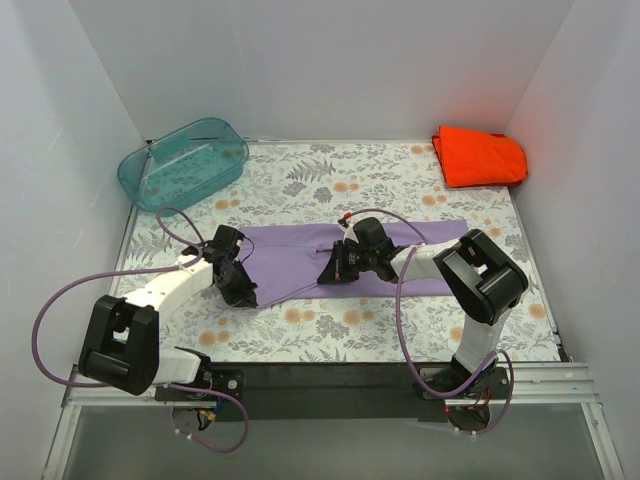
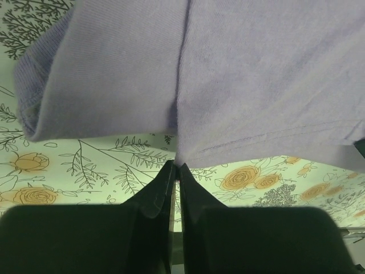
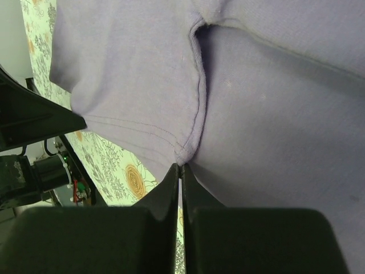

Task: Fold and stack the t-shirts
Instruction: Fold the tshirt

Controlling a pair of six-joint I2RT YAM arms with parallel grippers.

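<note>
Your left pincer (image 2: 177,166) is pressed together on the lavender shirt (image 2: 228,74), nipping the stitched hem at the shirt's near left corner. Your right pincer (image 3: 181,166) is likewise shut tight on that shirt, holding it just in from the near edge, about a third of the way along from the left end, right where a ribbed seam runs down to the double-stitched hem. In both wrist views the cloth drapes away from the tips in soft, loose folds, so the knit looks thin and limp and will sag wherever you don't hold it.

From above, the lavender shirt (image 1: 290,260) lies as a long narrow band across the flower-printed desk (image 1: 330,185), with the left pincer (image 1: 238,285) and right pincer (image 1: 335,268) both close to its near edge. I judge you are mid-fold on this shirt: both grips are set and the fold-over is not yet made.

The next move calls for raising both pincers together and at an even height, keeping the hem taut between them, and laying it over without dragging the rest of the band out of line.

The orange shirt (image 1: 480,157) sits well beyond the lavender shirt's right end, already a compact folded bundle, so stacking remains. A translucent teal tub (image 1: 183,162), smooth and rigid, stands well beyond the lavender shirt's left end.
</note>
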